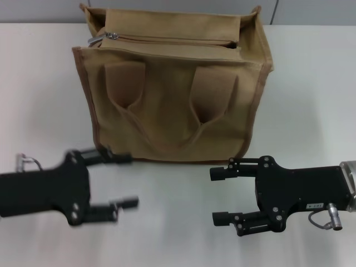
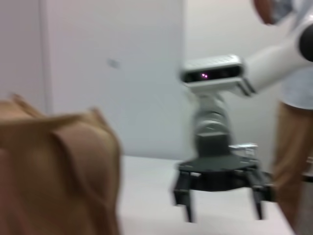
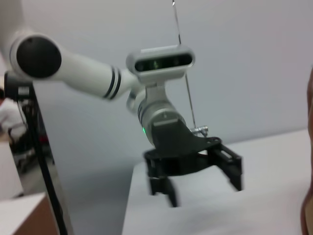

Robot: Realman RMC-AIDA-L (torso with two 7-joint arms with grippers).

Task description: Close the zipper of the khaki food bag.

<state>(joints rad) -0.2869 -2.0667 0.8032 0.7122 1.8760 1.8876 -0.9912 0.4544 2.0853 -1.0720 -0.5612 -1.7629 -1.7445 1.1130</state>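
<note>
The khaki food bag [image 1: 172, 105] stands upright on the white table, its U-shaped handle with two wide strap ends facing me. The zipper [image 1: 167, 39] runs along its top, with the silver pull tab [image 1: 112, 36] at the left end and a dark gap near the right end. My left gripper [image 1: 123, 181] hovers open in front of the bag's lower left corner, holding nothing. My right gripper [image 1: 214, 196] hangs open in front of the lower right corner, fingers pointing left. The left wrist view shows the bag [image 2: 54, 166] and the right gripper [image 2: 223, 215]. The right wrist view shows the left gripper [image 3: 204, 192].
The white table [image 1: 311, 83] extends on both sides of the bag and in front of it. A grey wall lies behind. A person in brown trousers [image 2: 293, 161] stands past the right arm. A black stand [image 3: 36, 147] stands beyond the table's left edge.
</note>
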